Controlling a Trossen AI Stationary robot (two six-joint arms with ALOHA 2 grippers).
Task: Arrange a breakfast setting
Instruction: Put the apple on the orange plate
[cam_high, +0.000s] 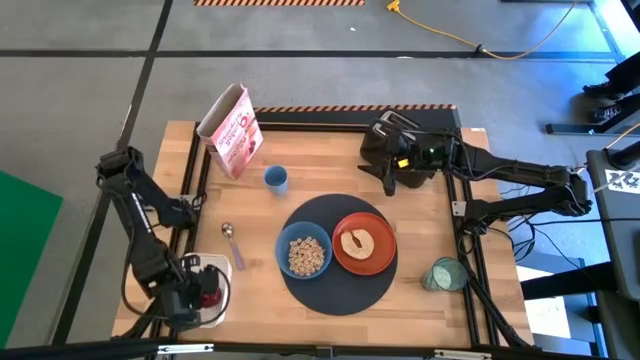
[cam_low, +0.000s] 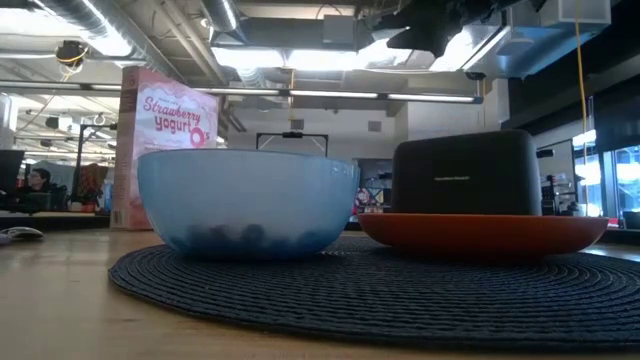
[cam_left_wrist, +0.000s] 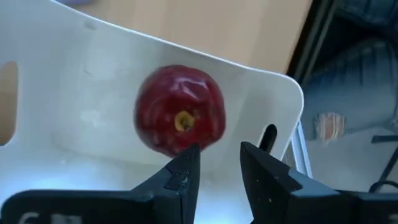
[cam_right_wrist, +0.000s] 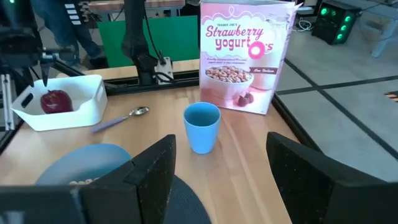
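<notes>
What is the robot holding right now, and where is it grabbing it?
Nothing. The left gripper hovers narrowly open over the dark red round fruit in the white rectangular tray. The right gripper is open and empty.

Mat: dark, woven, round, flat on the table
Bowl: pale blue, on the mat's left part
Plate: orange, on the mat just right of the bowl
Toaster: black, behind the plate
Cereal box: pink, upright behind the bowl

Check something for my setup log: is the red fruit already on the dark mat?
No: the red fruit lies in the white tray, apart from the dark mat holding bowl and plate.
</notes>
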